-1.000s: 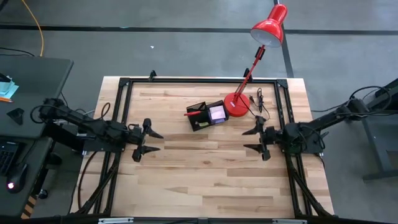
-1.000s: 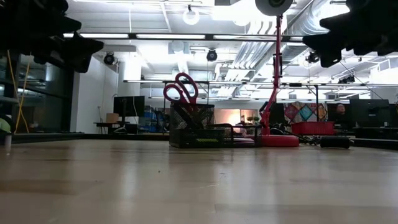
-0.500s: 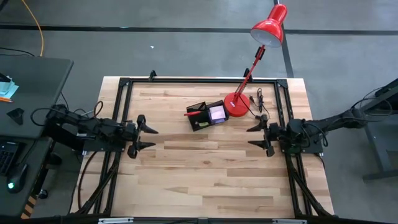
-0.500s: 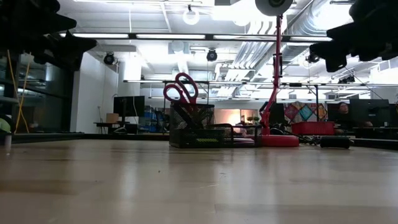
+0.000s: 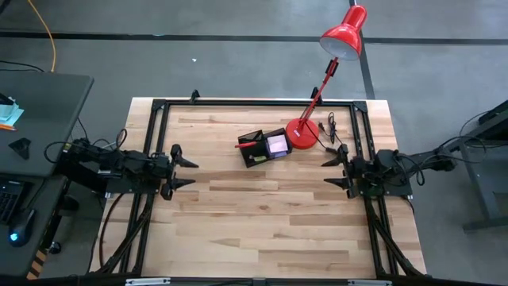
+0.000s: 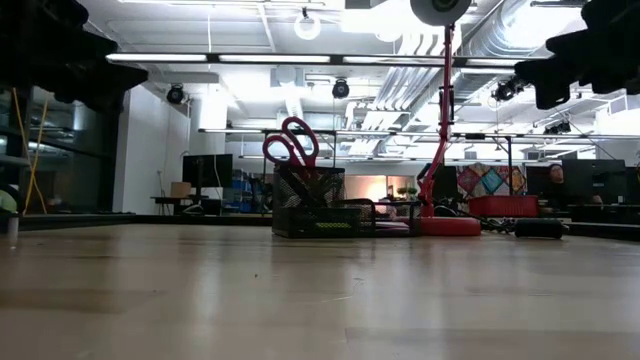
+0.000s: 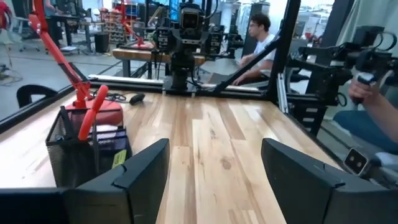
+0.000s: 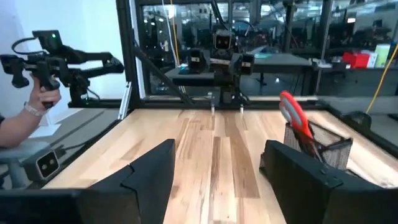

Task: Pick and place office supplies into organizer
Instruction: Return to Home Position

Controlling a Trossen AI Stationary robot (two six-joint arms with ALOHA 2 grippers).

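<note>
Hovering empty with jaws spread, your left gripper [image 5: 190,173] and right gripper [image 5: 325,174] face each other across bare table [image 5: 262,218] — wide room between them. Farther ahead of both, the organizer [image 5: 257,159] holds the scissors [image 5: 248,144] and sticky notes [image 5: 277,144], so parking seems right; just beyond it, the lamp [image 5: 302,133] crowds the far edge.

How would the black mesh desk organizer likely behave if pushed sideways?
Likely slides easily: the black mesh desk organizer sits flat on the smooth wooden table. Red-handled scissors standing tall inside could make it tippy. Left gripper, right gripper wait aside.
</note>
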